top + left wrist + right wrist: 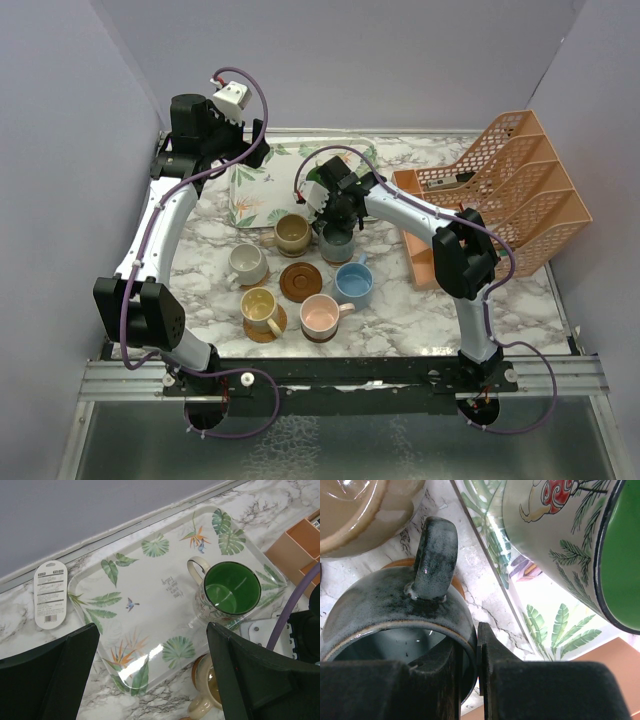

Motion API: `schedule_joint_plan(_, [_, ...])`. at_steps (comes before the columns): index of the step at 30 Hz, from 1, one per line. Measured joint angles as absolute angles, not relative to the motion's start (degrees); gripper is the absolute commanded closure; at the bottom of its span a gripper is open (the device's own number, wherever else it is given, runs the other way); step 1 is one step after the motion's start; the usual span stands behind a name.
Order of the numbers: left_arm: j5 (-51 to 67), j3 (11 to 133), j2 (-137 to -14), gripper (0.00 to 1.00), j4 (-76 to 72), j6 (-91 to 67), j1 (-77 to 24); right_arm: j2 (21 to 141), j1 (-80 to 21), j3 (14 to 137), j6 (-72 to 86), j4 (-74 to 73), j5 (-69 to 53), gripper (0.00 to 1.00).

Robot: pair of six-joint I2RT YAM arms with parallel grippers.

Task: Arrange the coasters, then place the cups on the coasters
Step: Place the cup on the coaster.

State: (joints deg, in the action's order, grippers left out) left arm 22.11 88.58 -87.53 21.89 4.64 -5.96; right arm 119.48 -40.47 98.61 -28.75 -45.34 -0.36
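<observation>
Right end effector (478, 652) pinching grey-blue mug (380, 611) rim, left end effector (152, 660) agape

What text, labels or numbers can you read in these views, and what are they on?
Nothing is legible.
Leaf-patterned tray: a few lines of small script near its middle, too blurred to read.
White card label beside the tray: printed lines and what looks like a barcode, too small to read.
Green-inside mug: painted picture only, no words visible.
</observation>
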Motion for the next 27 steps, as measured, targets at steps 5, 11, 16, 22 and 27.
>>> schedule_joint_plan(5, [22.1,88.6,-87.5,0.07,21.9,4.6,-6.0,119.5,-40.6,98.5,-28.8,-45.2,-0.1,0.93])
schedule_joint_plan(11, [22.2,88.6,-87.5,0.07,21.9,4.6,-6.0,119.5,-40.6,98.3,-28.8,-44.9,0.2,0.92])
schedule_joint_plan(16, [22.6,88.5,-87.5,0.07,21.9,4.6,-6.0,119.5,-40.6,98.3,-28.8,-44.9,0.3,0.9])
schedule_joint_plan(22, [22.7,88.2,-87.5,0.07,21.9,4.6,-6.0,119.5,-40.6,98.3,-28.8,-44.9,0.3,0.86])
schedule_joint_plan(27, [22.7,88.1,-87.5,0.07,21.8,4.7,-6.0,119.4,-40.6,98.3,-28.8,-45.0,0.3,0.82])
